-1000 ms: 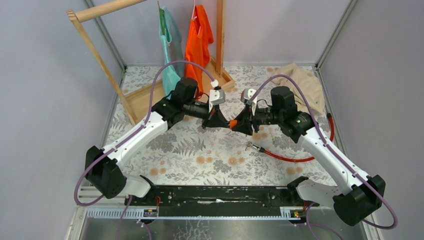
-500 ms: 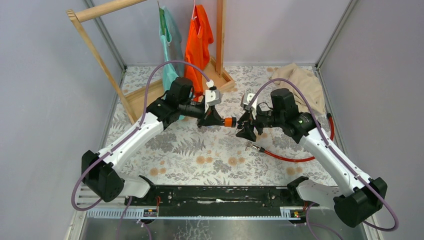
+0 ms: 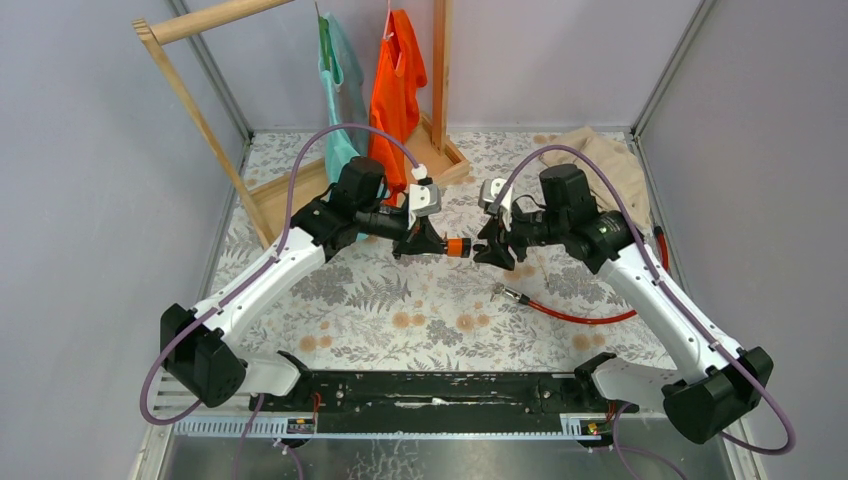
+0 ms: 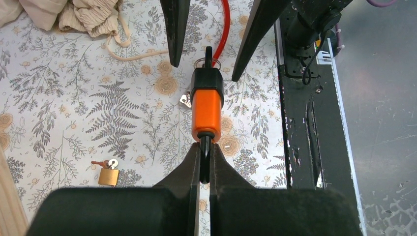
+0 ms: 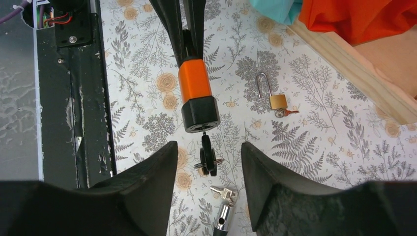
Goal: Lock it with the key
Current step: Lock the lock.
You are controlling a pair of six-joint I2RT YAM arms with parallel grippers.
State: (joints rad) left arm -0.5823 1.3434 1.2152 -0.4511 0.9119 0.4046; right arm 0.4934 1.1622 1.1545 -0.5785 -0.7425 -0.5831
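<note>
I see a fern-print cloth (image 3: 400, 310) covering the table, with grey walls (image 3: 90, 200) around it. At the back stands a wooden rack (image 3: 200, 130) holding a teal shirt (image 3: 338, 90) and an orange shirt (image 3: 397, 80). A beige garment (image 3: 610, 165) lies at the back right, and a red cable (image 3: 590, 318) curls near it.

The orange lock (image 3: 456, 247) is in the air at mid-table, between the arms. My left gripper (image 4: 204, 147) is clamped on its thin shackle end. The key (image 5: 206, 155) sticks out of the lock's black end, with a ring hanging from it. My right gripper (image 5: 209, 147) is spread wide, one finger on each side of the key, touching neither key nor lock.

Only the wrist views show a small brass padlock (image 4: 108, 175) lying on the cloth with its own key. From above, the left arm hides it. Any marking on it is too small to read.
</note>
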